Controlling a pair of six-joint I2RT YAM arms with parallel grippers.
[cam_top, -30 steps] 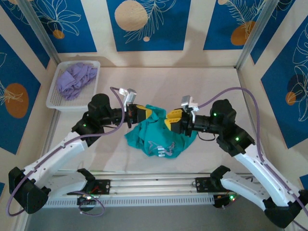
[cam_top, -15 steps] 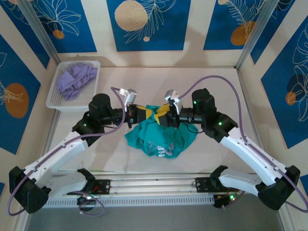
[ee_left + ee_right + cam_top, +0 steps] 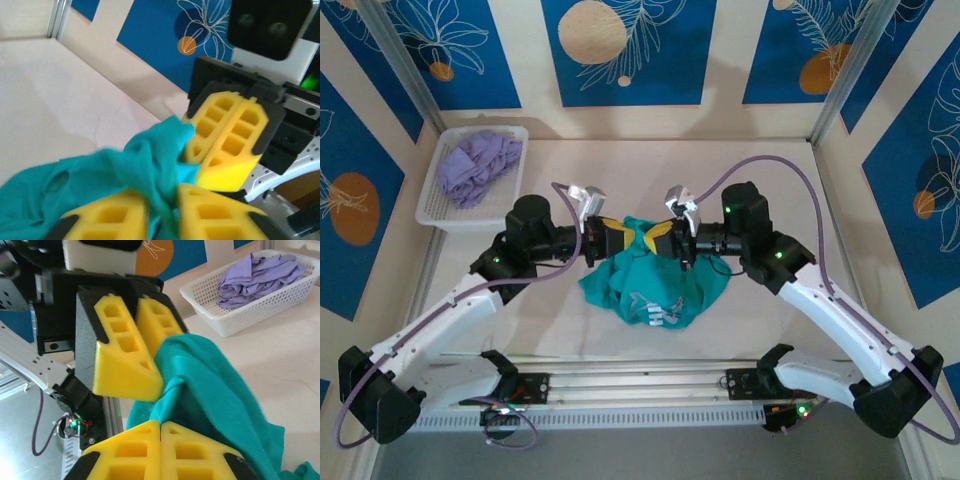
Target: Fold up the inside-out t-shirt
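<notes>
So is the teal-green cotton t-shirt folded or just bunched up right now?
Bunched up. The teal-green cotton t-shirt lies crumpled on the table, its top pinched by the left gripper and right gripper, the right shut on it and the left slightly open.

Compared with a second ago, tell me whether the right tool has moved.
Yes. In the top view the right tool has shifted left, toward the side of the white basket, closing on the left tool above the t-shirt.

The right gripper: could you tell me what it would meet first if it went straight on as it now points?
Only the bunched t-shirt lies ahead of the right gripper, then almost at once the left gripper, facing it head-on; the gap looks very small.
</notes>
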